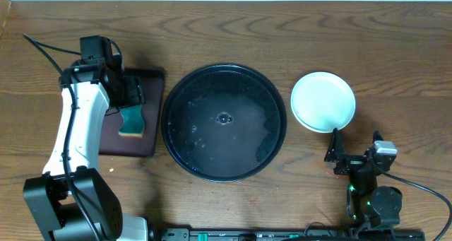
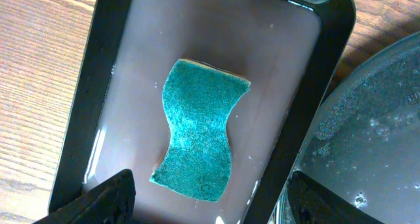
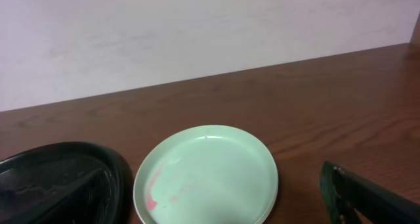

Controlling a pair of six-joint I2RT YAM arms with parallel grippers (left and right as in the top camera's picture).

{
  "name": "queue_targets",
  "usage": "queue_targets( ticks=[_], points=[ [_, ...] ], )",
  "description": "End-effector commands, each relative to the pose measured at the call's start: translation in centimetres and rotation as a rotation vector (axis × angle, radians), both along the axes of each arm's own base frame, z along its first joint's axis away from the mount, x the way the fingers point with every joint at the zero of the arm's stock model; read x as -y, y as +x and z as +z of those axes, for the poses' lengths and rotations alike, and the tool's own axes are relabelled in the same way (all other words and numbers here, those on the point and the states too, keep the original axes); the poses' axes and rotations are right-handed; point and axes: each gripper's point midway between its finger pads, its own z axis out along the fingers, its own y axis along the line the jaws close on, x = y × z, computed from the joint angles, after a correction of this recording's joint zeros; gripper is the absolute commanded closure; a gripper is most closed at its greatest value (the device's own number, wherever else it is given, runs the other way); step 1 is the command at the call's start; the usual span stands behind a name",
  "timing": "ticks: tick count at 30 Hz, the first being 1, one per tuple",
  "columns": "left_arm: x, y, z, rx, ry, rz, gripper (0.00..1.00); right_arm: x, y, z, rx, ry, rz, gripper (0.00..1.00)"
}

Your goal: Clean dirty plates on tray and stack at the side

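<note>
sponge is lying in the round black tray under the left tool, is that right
No. The sponge lies in the rectangular dark-brown tray, not the round black tray beside it, under the left tool. The left wrist view shows it.

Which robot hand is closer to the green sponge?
Left. The left hand hangs just above the sponge on the brown tray; the right hand sits far across the table, beside the plates.

Teal sponge [image 2: 200,132] lying flat just ahead of the left gripper [image 2: 213,207], inside wet rectangular dark-brown tray [image 2: 79,119], wooden table [image 2: 33,66] beneath
</note>
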Motion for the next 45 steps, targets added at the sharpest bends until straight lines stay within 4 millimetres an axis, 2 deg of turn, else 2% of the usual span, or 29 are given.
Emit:
queue_targets(
  ticks=[1,5,10,12,15,18,22,26,30,37,42,44,45],
  points=[
    [-0.1,-0.1,2.3,0.066,0.008,0.007,0.25,0.1,0.0,-0.2,-0.008,0.014,-0.006,0.01],
    [0.1,-0.8,6.3,0.214,0.032,0.006,0.25,0.2,0.0,-0.2,-0.008,0.014,-0.006,0.01],
    [0.9,-2.0,11.9,0.508,0.081,-0.024,0.25,0.1,0.0,-0.2,-0.008,0.014,-0.006,0.01],
    [1.3,-2.7,13.6,0.639,0.1,-0.03,0.25,0.1,0.0,-0.2,-0.008,0.014,-0.006,0.01],
    [1.5,-4.1,14.6,0.798,0.123,-0.031,0.25,0.1,0.0,-0.2,-0.008,0.014,-0.006,0.01],
    [1.8,-5.7,14.3,0.905,0.138,-0.033,0.25,0.1,0.0,-0.2,-0.008,0.014,-0.006,0.01],
    [2.0,-7.3,12.9,1.034,0.159,-0.033,0.25,0.1,0.0,-0.2,-0.008,0.014,-0.006,0.01],
    [2.2,-8.4,11.1,1.143,0.193,-0.048,0.25,0.1,0.0,-0.2,-0.008,0.014,-0.006,0.01],
    [3.3,-9.3,8.8,1.203,0.24,-0.124,0.25,0.1,0.0,-0.2,-0.008,0.014,-0.006,0.01],
    [4.6,-10.3,5.9,1.234,0.298,-0.222,0.25,0.1,0.0,-0.2,-0.008,0.014,-0.006,0.01],
    [4.6,-10.9,3.4,1.137,0.281,-0.23,0.25,0.1,0.0,-0.2,-0.008,0.014,-0.006,0.01],
    [4.6,-11.2,1.9,1.078,0.268,-0.235,0.13,0.1,0.0,-0.2,-0.008,0.014,-0.006,0.01],
    [4.5,-11.2,2.0,1.081,0.275,-0.23,0.12,0.1,0.0,-0.2,-0.008,0.014,-0.006,0.01]
  ],
)
